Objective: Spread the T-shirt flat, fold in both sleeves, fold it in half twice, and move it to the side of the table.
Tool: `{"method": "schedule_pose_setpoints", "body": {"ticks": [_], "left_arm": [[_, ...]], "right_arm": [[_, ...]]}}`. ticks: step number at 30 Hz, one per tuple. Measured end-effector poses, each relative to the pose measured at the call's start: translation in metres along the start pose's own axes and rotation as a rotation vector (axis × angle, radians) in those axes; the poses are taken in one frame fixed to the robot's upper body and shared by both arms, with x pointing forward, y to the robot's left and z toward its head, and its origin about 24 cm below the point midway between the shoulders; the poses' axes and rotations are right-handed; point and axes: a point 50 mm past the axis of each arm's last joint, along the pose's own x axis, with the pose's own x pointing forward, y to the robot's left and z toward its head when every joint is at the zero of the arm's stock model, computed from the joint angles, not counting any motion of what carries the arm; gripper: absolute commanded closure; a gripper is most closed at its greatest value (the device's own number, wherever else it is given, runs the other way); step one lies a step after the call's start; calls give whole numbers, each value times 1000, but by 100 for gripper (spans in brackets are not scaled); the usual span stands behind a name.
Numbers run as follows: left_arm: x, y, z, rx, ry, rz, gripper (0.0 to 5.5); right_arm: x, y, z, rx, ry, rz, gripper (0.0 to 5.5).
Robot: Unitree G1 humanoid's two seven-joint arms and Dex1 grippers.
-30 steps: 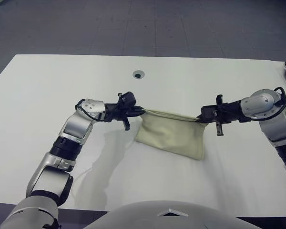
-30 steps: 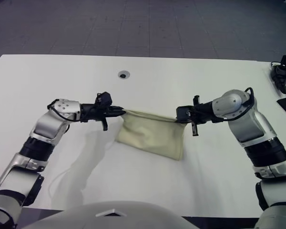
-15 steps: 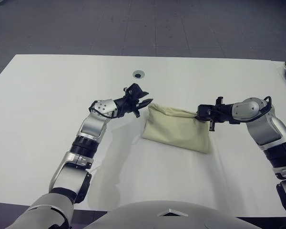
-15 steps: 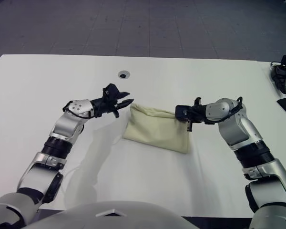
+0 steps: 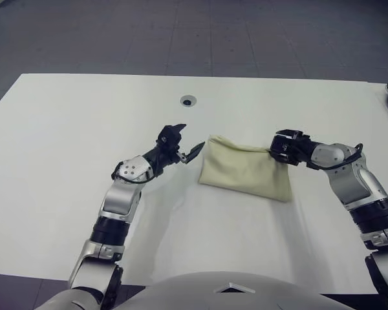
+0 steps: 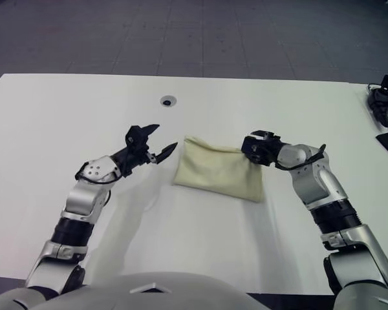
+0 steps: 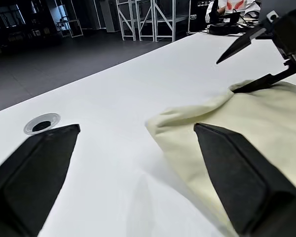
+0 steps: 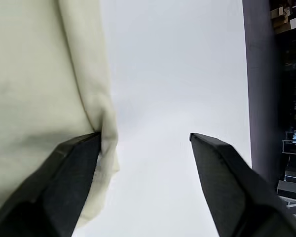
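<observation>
Left hand (image 5: 191, 138) gapes wide, clear of the cloth, the folded T-shirt (image 5: 246, 173) at its 3 o'clock. Right hand (image 5: 280, 144), also spread, brackets the T-shirt's 1 o'clock corner, one finger touching. Unheld on the table (image 5: 64, 129), it seems folded, awaiting the sideways move

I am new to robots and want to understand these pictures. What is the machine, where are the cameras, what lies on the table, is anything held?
It is a humanoid robot with two arms, each ending in two-finger jaws. Two pictures look down from its head; two come from its wrists. On the white table lies a folded cream T-shirt. The left jaws are open, apart from it; the right jaws are open at its far corner. Nothing is held.
</observation>
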Motion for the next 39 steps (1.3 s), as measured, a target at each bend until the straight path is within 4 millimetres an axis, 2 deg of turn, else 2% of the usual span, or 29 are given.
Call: {"method": "schedule_pose_setpoints", "body": {"ticks": [4,11,21,26,29,34,39], "left_arm": [[-3,-11,-1,-1,-1,-46,11],[-5,-30,-11,-22,29,-103,10],[-9,-37,-16,-23,51,-116,10],[-10,-37,-18,-26,56,-107,10],[-10,-37,-17,-26,52,-100,10],[-11,-34,-12,-43,27,-69,10],[-12,-31,-6,-57,0,-46,10]], "right_arm": [[3,3,3,40,-48,-71,105],[10,2,10,13,-103,-237,11],[14,2,13,-66,-133,-383,11],[4,1,24,156,-309,-355,11],[-4,4,24,195,-386,-319,11],[-19,27,-1,198,-362,-189,11],[-27,46,-15,46,-304,-94,11]]}}
